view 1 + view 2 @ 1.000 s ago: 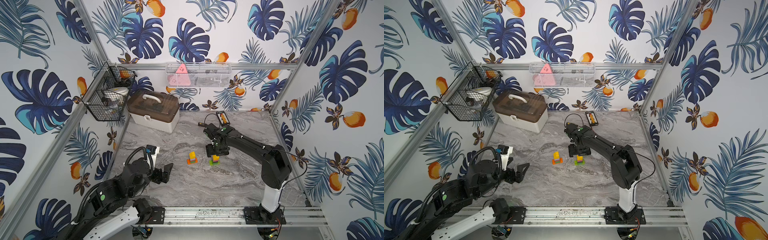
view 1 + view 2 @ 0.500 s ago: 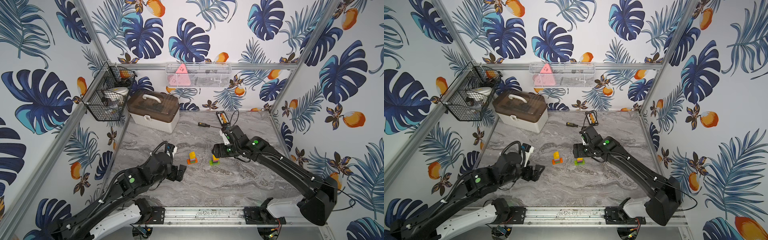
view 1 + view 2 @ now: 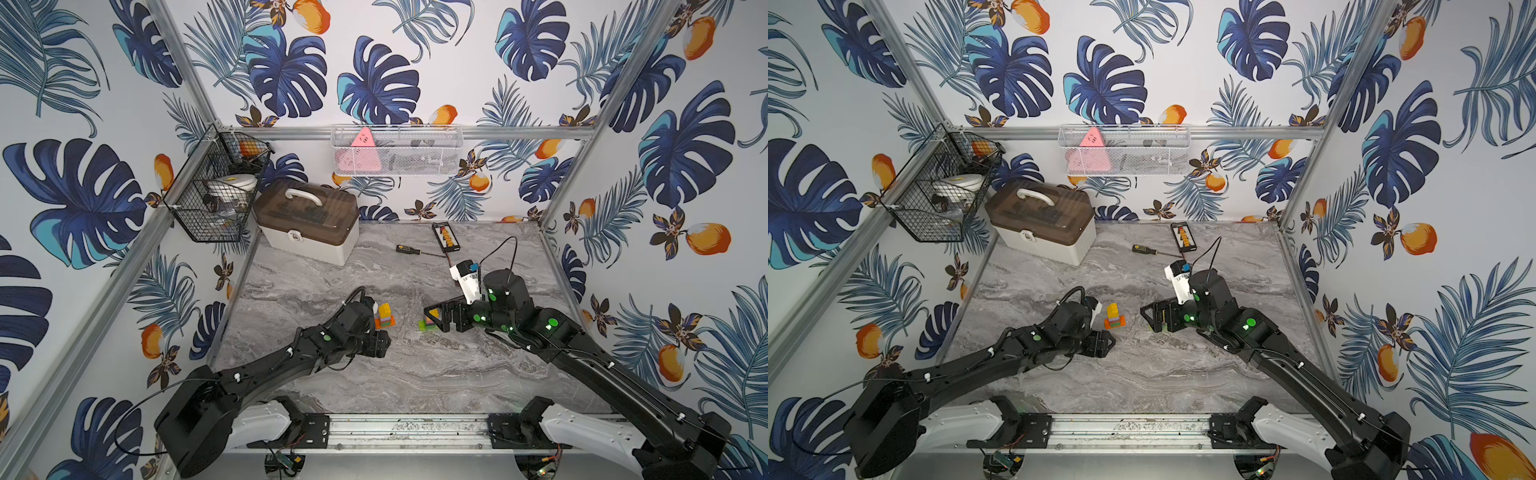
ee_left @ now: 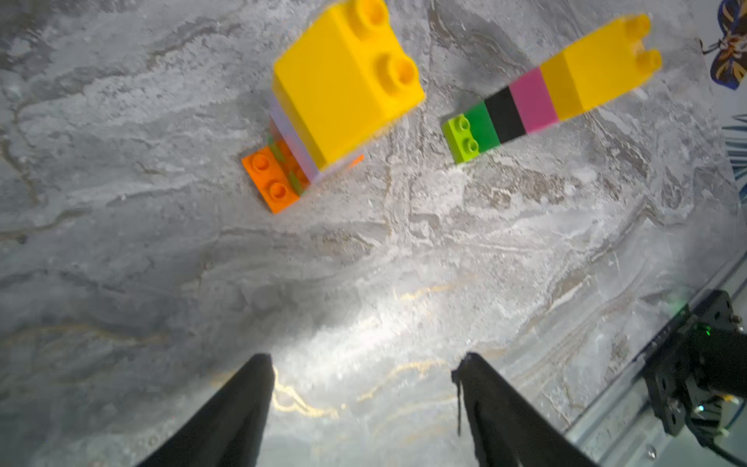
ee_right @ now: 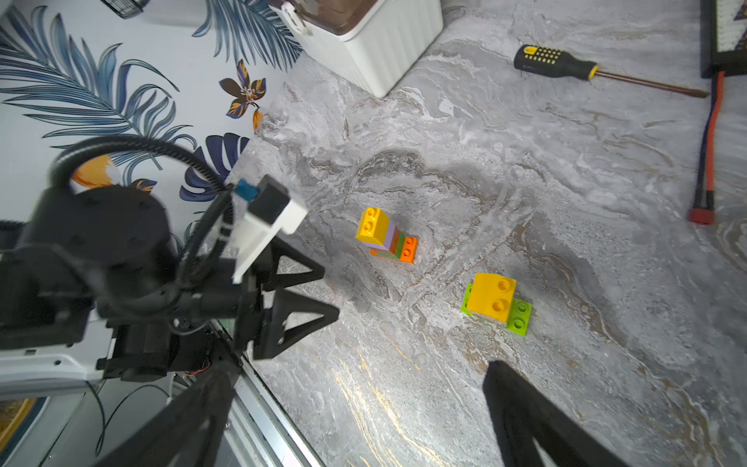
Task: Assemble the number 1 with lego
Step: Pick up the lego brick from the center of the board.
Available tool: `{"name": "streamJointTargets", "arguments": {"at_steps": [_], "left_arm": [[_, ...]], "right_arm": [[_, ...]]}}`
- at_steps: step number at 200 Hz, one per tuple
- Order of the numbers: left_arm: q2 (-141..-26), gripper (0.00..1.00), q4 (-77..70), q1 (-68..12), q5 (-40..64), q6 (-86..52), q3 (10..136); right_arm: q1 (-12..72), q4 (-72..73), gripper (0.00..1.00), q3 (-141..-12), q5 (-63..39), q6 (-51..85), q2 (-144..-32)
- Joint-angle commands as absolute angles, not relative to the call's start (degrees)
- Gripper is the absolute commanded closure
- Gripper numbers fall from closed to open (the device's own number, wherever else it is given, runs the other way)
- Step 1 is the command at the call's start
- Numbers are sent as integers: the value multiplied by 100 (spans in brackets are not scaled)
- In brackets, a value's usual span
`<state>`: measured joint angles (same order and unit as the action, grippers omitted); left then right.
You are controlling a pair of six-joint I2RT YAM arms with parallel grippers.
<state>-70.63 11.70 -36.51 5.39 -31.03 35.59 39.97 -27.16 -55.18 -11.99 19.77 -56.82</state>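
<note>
On the middle of the marble tabletop (image 3: 415, 374) stand two lego builds, near each other but apart. The lime-based stack (image 4: 545, 89) is the taller: a long lime brick, then green, black, pink, an ochre-brown one and yellow on top. The orange-based stack (image 4: 323, 105) is shorter: a long orange brick under green, lilac and a tall yellow brick. Neither yet reads clearly as a 1.

The bricks look light, stiff and glossy, so they should slip under a loose pinch and cannot give under a firm one. The tall column is probably tippy and could snap at a stud seam if pushed sideways. The safest hold seems to be across two flat opposite faces, low on the column, with the studded ends left free.

The left gripper (image 4: 364, 404) is low, just beside the orange-based stack; its jaws are partly apart, with only bare table between them. The right gripper (image 5: 361, 368) has its jaws spread wide and empty. The lime-based stack sits just ahead of its fingertips, not between them.

Well behind, near the back wall, lie a screwdriver (image 5: 553, 62) and a black case with a red-and-black cable, with a handled storage box (image 3: 307, 224) off to one side.
</note>
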Motion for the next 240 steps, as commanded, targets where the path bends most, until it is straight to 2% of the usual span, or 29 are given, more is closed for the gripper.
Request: {"name": "streamJointTargets", "arguments": {"at_steps": [1,45,138,154,174,199,240], "left_arm": [[-7379,24,484,-3393,796,-2753,3771],[-8090,32,508,-3175,1205,-2351,4395],[-8660,37,1062,-3159,1064,-1984,5027],[-8479,29,1154,-3158,822,-2117,4973],[-8255,2,1566,-3168,441,-2523,5117],[-8322,1,2768,-3393,-276,-3032,5990],[-9619,1,5115,-4033,-1224,-3816,7941]], "right_arm": [[3986,-2394,2,-5447,-1425,1793,-5547],[3983,-2668,2,-5678,-1600,1592,-5630],[3976,-2748,3,-5682,-1751,1492,-5729],[3978,-2837,3,-5708,-1534,1553,-5730],[3977,-3282,3,-5951,-956,1746,-5933],[3974,-3695,1,-6137,-327,2046,-6153],[3977,-4354,0,-6472,862,2634,-6259]]}}
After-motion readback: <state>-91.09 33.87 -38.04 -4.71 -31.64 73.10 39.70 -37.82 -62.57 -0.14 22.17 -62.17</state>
